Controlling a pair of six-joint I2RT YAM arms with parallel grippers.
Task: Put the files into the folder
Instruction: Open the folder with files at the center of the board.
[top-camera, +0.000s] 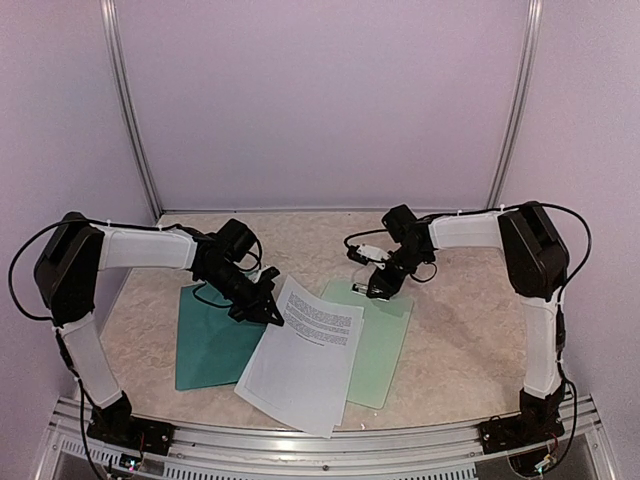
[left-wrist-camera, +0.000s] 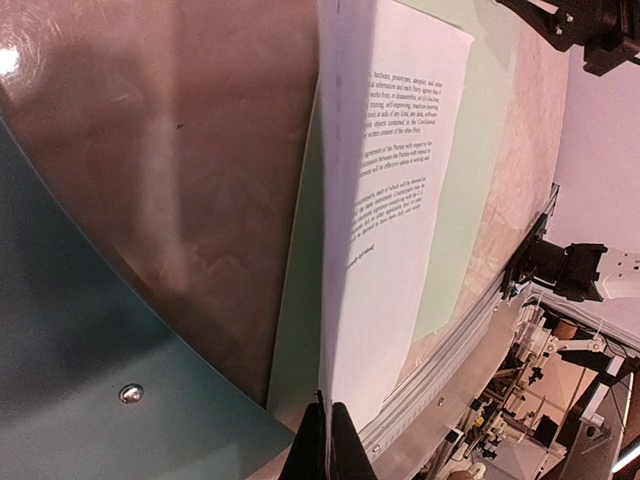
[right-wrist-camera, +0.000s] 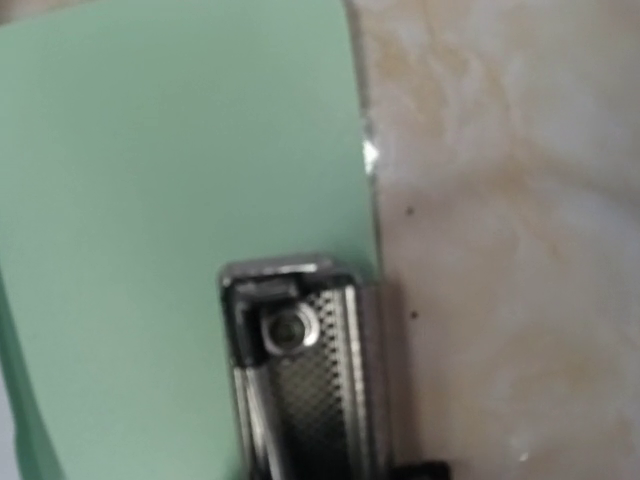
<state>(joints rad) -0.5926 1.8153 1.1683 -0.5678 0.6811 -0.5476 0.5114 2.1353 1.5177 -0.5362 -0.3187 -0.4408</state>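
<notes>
The files (top-camera: 305, 350) are white printed paper lying slantwise between the dark teal folder (top-camera: 208, 340) on the left and a pale mint clipboard (top-camera: 385, 335) on the right, overlapping both. My left gripper (top-camera: 268, 308) is shut on the paper's upper left edge. In the left wrist view its fingers (left-wrist-camera: 328, 452) pinch the thin edge of the files (left-wrist-camera: 400, 200), with the folder (left-wrist-camera: 80, 380) at lower left. My right gripper (top-camera: 380, 285) sits at the clipboard's metal clip (right-wrist-camera: 305, 370). Only a black bit of one finger (right-wrist-camera: 425, 468) shows there, so its jaws cannot be read.
The table (top-camera: 470, 320) is beige marble-patterned, with a metal rail (top-camera: 400, 430) along the front edge. The paper's near corner reaches that rail. Pale walls close in the back and sides. Both arm bases stand at the near corners.
</notes>
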